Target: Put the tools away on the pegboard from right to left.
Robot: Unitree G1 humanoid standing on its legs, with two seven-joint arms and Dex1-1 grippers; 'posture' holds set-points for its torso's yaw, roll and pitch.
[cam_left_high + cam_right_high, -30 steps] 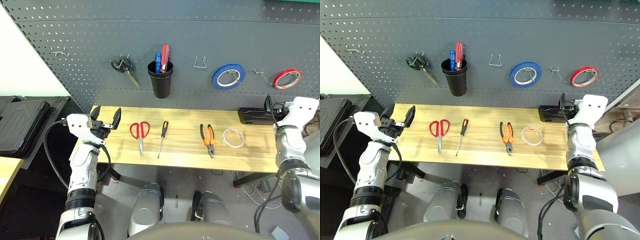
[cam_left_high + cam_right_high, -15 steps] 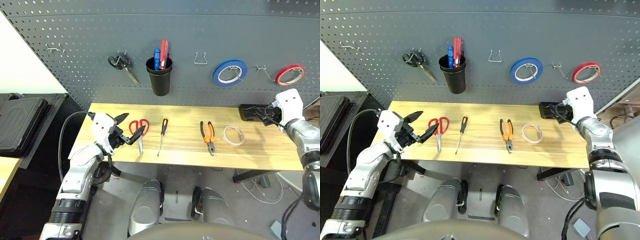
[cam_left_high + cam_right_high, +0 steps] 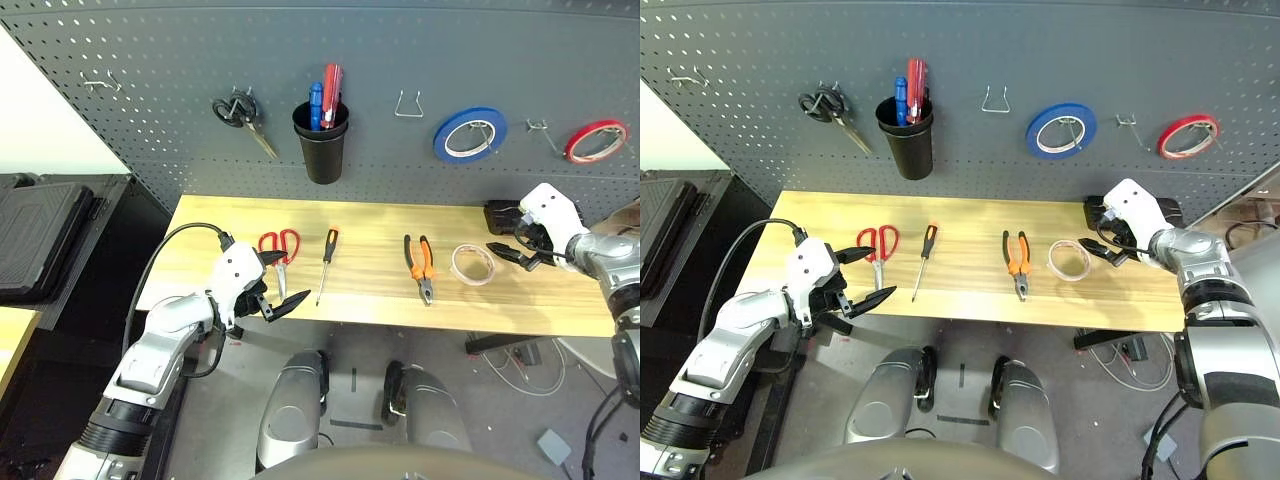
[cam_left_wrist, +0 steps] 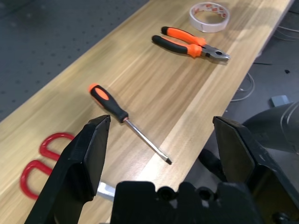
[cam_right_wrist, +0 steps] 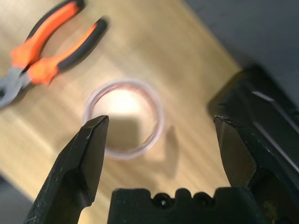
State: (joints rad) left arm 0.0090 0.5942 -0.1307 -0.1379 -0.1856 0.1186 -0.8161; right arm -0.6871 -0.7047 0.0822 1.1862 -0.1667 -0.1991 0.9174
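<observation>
Clearly, the right gripper [image 5: 162, 117] holds its jaws wide over the table [image 3: 370, 230], just beside the white tape ring [image 5: 159, 116], which lies flat toward the robot's right end of the row. The orange-and-black pliers [image 3: 421, 275] lie just left of that ring, well apart from the left gripper [image 4: 161, 117]. The left gripper's jaws are also spread wide, near the red-handled scissors [image 3: 282, 268] and pointing toward the slim screwdriver [image 4: 111, 103], which lies between the scissors and the pliers.

Counted out, the table carries one white tape ring, one pair of pliers, one screwdriver and one pair of red-handled scissors. On the pegboard [image 3: 400, 60] there are one blue tape ring [image 3: 442, 138], one red tape ring [image 3: 573, 145], one pair of black-handled scissors [image 3: 235, 108] and one black cup [image 3: 322, 155] with one blue item [image 3: 316, 105] and red contents [image 3: 331, 95], whose number I can't tell.

One finger of the left gripper covers the middle of the red-handled scissors in the left wrist view. The right gripper and its arm partly hide a black object [image 5: 261, 107] at the back of the table, and that object is hard to make out.
</observation>
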